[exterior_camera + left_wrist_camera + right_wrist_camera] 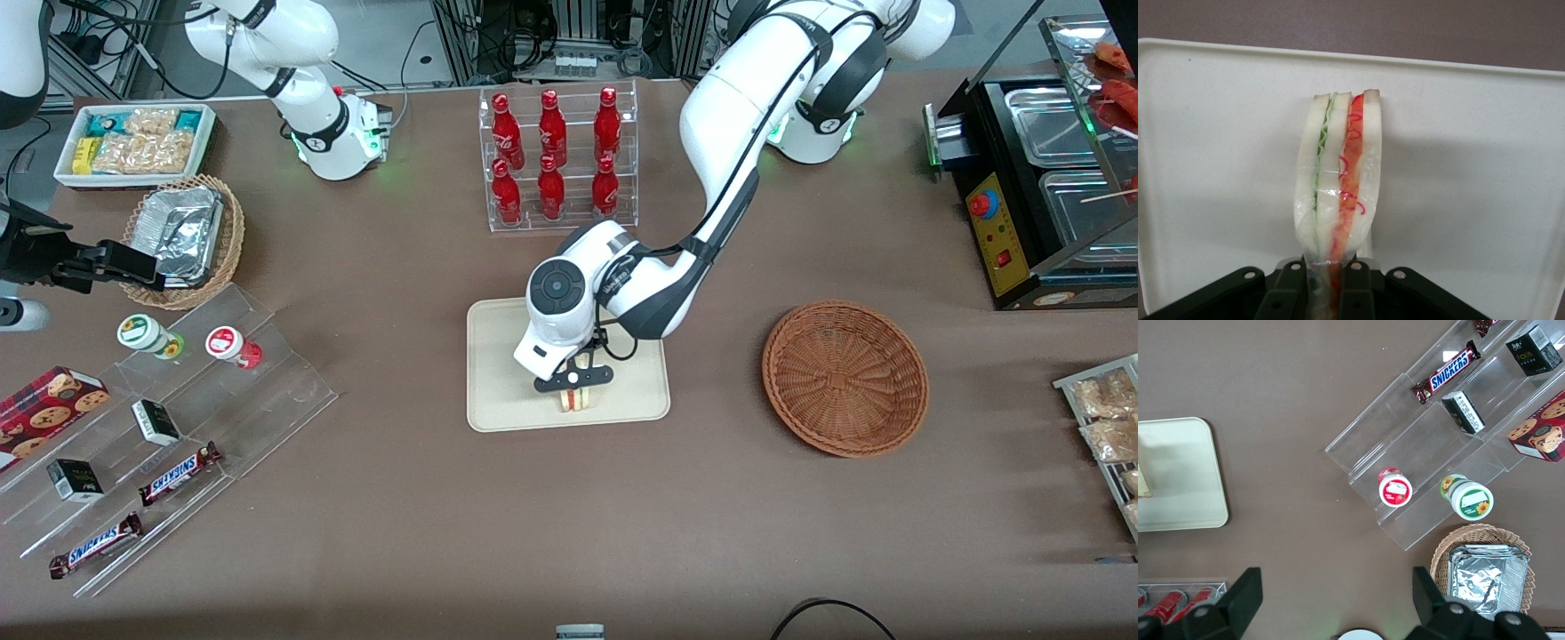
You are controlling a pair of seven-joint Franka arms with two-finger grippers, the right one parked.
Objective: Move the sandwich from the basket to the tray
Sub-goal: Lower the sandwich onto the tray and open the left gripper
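Observation:
The sandwich (576,400), a wrapped wedge of pale bread with red and green filling, stands on edge over the part of the cream-beige tray (498,356) nearest the front camera. My gripper (576,380) points down onto it and is shut on its upper end. In the left wrist view the two black fingers (1290,288) pinch the clear wrap and bread of the sandwich (1338,187), with the tray (1218,133) beneath it. I cannot tell whether the sandwich touches the tray. The reddish-brown basket (845,378) lies beside the tray, toward the working arm's end, with nothing in it.
A clear rack of red bottles (558,160) stands farther from the front camera than the tray. Toward the parked arm's end are a stepped acrylic shelf (267,391) with snacks, a tan basket (233,240) holding a foil container, and a white snack bin (133,142). A black appliance (996,231) sits toward the working arm's end.

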